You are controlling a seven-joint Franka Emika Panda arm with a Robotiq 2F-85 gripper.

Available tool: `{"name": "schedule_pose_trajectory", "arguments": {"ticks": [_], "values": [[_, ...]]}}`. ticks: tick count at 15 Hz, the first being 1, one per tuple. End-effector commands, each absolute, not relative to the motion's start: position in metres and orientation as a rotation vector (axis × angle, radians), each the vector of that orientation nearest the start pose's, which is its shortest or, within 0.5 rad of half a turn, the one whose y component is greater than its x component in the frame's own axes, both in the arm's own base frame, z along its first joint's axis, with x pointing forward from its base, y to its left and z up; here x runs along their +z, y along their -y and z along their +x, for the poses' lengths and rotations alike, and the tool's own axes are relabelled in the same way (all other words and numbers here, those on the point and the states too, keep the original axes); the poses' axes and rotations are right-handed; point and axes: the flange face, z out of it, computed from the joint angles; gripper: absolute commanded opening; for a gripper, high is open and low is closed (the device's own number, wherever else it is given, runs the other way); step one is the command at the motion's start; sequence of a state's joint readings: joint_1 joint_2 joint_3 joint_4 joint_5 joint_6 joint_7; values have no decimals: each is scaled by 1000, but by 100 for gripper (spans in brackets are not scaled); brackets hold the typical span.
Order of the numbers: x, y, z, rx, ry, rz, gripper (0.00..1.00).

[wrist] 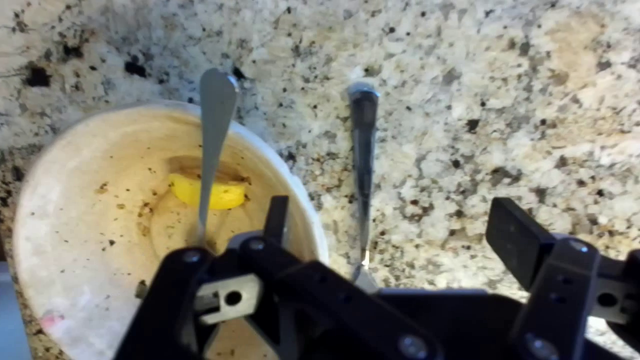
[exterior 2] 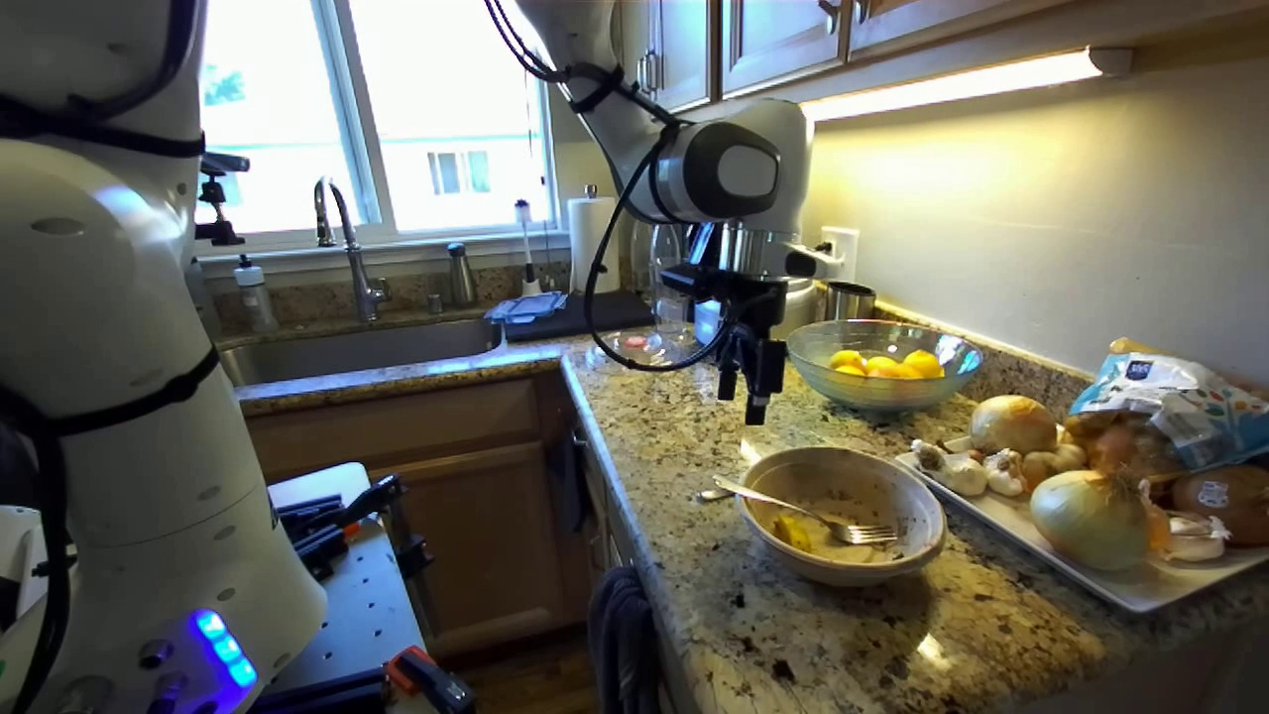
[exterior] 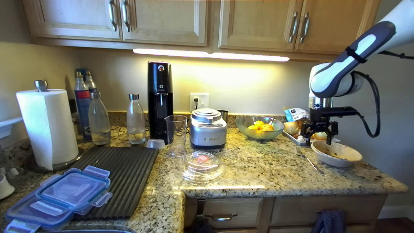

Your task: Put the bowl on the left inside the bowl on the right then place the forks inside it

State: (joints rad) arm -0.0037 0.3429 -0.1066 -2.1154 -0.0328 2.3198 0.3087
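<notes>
- I have my black two-fingered claw (wrist: 395, 227) spread wide, and it grips nothing; its flat dark pads (wrist: 517, 245) stand well apart in the wrist view.
- In both exterior views it hangs above the speckled beige granite surface (exterior: 275, 176), near the bowls but touching neither.
- I see the two off-white round bowls (exterior: 339, 162) nested, one inside the other, near the end of the surface.
- The first thin silvery metal fork (wrist: 212, 135) is in the inner bowl: its tines reach down inside and its handle leans across the rim, the end sticking out past it.
- The second thin silvery metal fork (wrist: 364, 150) lies on the surface just beside the bowls; my wrist view loses its tines behind the claw, but an exterior view shows them pointing toward the wall.
- Under the leaning handle I make out a yellow wedge-shaped piece (wrist: 207, 192), with dark specks scattered around it.
- Nearby, by the wall, a clear glass bowl (exterior: 258, 136) holds round yellow-orange fruit (exterior: 266, 127).
- Beside the nested pair I have a white rectangular tray (exterior 2: 1140, 587) carrying tan onions (exterior 2: 1091, 518) and white garlic bulbs (exterior 2: 964, 474).
</notes>
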Motion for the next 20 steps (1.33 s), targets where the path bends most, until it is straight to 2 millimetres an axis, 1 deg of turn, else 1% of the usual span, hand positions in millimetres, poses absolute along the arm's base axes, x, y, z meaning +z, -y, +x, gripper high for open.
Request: {"name": "schedule_pose_trajectory", "arguments": {"ticks": [1, 4, 7, 11, 14, 17, 20], "values": [[249, 34, 557, 122, -508, -3162, 100], [238, 18, 565, 70, -465, -3175, 100], [220, 13, 573, 52, -436, -3196, 100], [190, 14, 577, 99, -428, -3232, 100], [172, 16, 580, 143, -414, -3252, 100], [159, 18, 585, 165, -402, -3273, 100], [152, 22, 590, 168, -391, -3310, 100]]}}
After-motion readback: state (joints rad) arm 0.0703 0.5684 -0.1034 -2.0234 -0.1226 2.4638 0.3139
